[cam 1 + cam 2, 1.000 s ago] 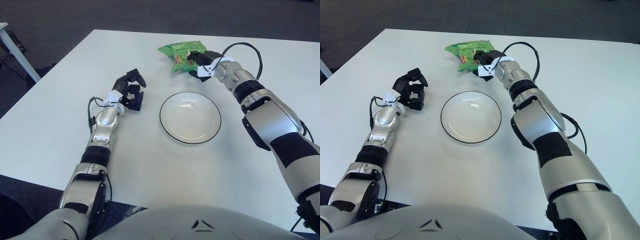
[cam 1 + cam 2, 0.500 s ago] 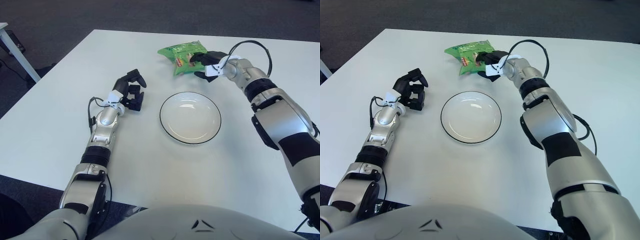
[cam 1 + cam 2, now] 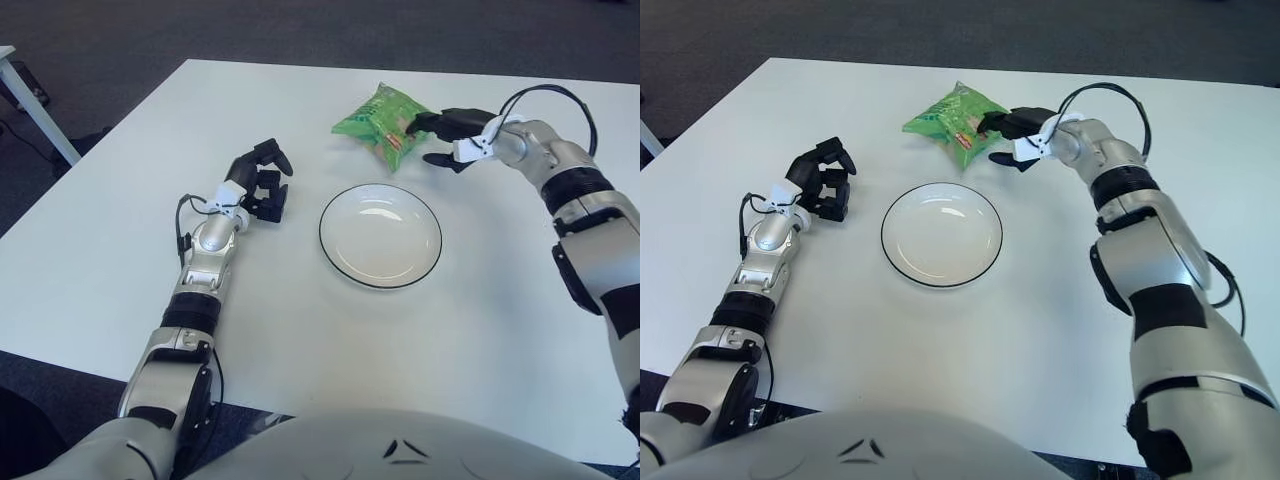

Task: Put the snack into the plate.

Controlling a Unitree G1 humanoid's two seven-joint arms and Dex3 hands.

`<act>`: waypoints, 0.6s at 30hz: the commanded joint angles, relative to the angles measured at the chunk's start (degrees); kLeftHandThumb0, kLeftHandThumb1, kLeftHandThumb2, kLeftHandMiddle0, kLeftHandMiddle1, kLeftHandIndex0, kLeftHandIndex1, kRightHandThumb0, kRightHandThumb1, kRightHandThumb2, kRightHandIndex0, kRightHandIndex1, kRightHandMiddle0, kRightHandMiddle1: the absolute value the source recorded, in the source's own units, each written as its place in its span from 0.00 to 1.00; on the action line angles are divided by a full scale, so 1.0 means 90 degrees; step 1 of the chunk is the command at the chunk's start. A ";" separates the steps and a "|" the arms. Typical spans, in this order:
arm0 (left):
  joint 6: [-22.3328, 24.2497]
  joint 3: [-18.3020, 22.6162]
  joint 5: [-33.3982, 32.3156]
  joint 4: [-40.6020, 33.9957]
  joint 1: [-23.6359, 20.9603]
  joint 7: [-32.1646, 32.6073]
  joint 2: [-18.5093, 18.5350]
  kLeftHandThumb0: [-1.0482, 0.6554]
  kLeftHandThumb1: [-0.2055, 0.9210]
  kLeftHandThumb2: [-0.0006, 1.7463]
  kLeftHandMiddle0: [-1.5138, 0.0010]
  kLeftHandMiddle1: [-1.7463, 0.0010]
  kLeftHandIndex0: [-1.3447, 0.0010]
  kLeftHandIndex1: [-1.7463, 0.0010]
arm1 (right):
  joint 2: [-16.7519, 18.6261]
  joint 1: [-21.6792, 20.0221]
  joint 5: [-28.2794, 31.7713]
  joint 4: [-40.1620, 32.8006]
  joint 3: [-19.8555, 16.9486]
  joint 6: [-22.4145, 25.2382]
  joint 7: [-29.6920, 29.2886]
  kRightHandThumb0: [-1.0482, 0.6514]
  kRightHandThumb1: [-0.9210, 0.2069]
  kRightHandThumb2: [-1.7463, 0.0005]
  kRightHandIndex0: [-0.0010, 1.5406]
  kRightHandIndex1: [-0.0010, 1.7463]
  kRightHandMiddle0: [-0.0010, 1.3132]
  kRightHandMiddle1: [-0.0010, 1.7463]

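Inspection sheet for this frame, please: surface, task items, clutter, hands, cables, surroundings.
Surface: white rectangular table.
Job's things: green crinkled snack bag beyond the plate; white round black-rimmed plate, nothing in it.
Clutter: nothing seen.
Hands: right hand touches the bag's right edge; left hand parked on the table left of the plate, fingers curled.
Cables: black cable loop at the right wrist.
Surroundings: dark carpet.
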 commanded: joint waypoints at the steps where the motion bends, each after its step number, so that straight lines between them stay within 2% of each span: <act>1: 0.0179 -0.0188 -0.0086 0.0477 0.1334 0.0061 -0.0599 0.31 0.37 0.83 0.16 0.00 0.48 0.00 | -0.0719 0.0684 0.0493 -0.1049 -0.0290 -0.0486 0.0571 0.06 0.00 0.37 0.05 0.18 0.00 0.38; 12: 0.0128 -0.0135 -0.0137 0.0646 0.1268 0.0016 -0.0586 0.31 0.36 0.83 0.16 0.00 0.48 0.00 | -0.1682 0.1494 0.1160 -0.2489 -0.0883 -0.0512 0.1441 0.06 0.00 0.38 0.07 0.19 0.00 0.33; 18: 0.0096 -0.0130 -0.0110 0.0670 0.1255 0.0040 -0.0571 0.30 0.35 0.84 0.16 0.00 0.47 0.00 | -0.1930 0.1750 0.1277 -0.3010 -0.1090 -0.0280 0.1747 0.08 0.00 0.40 0.07 0.19 0.00 0.31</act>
